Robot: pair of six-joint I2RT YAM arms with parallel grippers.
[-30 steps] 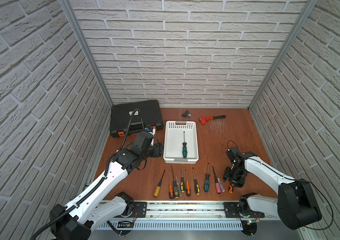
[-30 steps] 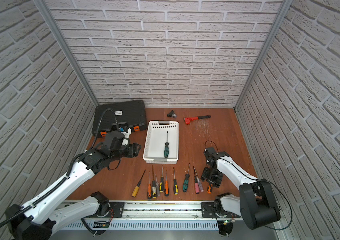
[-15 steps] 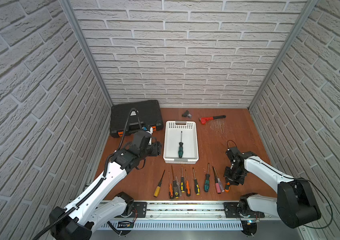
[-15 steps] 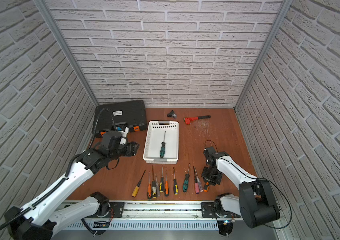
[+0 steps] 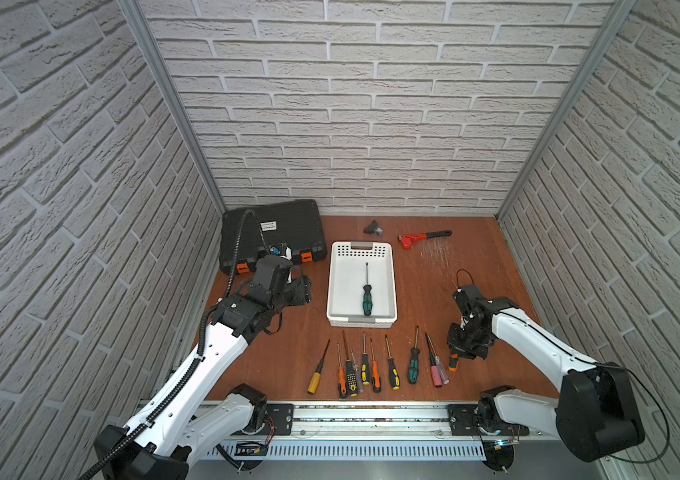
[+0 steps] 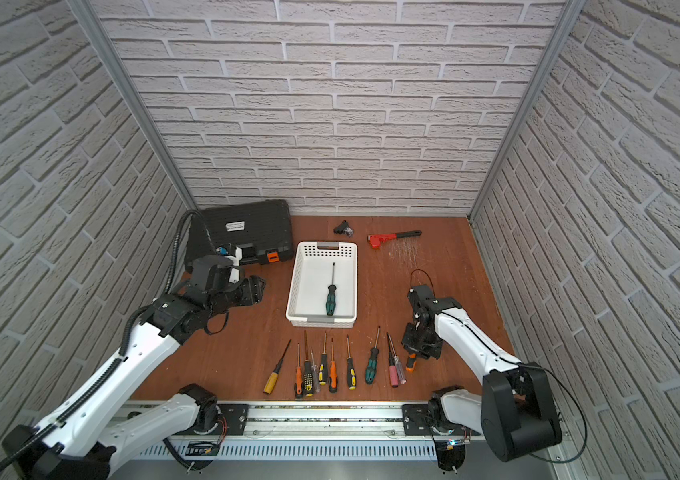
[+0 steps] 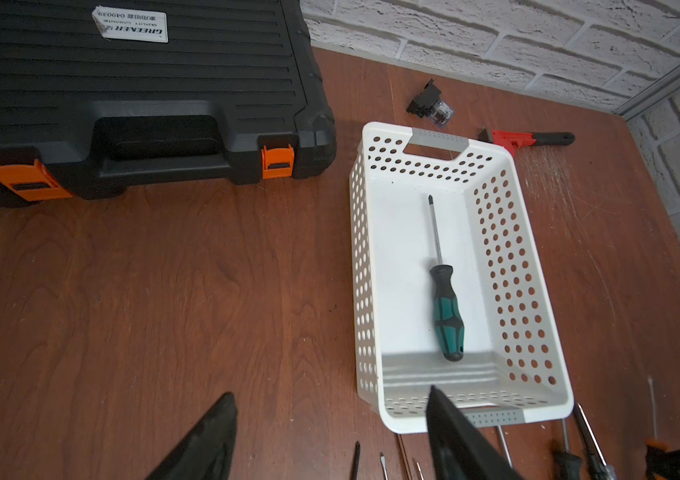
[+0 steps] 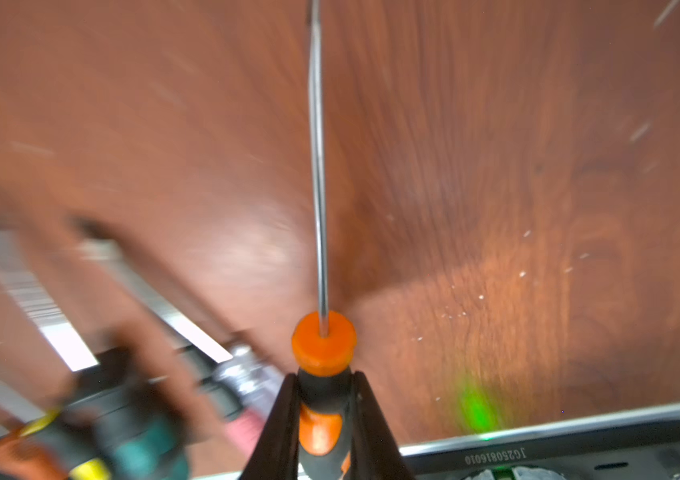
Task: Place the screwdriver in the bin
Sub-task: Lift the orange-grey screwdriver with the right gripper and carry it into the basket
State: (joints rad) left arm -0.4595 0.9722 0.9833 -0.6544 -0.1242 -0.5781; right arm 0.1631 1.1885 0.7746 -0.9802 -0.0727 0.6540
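The right claw (image 8: 323, 386) has just pinched shut on the handle of the orange screwdriver (image 8: 323, 343), low at the front of the counter (image 5: 425, 291) and well apart from the bin (image 5: 335, 286), so the carry looks ready to begin. The left claw (image 7: 330, 397), spread and empty, has drawn back from the bin, where a green screwdriver (image 5: 367, 300) already lies.

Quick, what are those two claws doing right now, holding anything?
Left gripper: open, holding nothing.
Right gripper: shut on the handle of the orange-and-black screwdriver.
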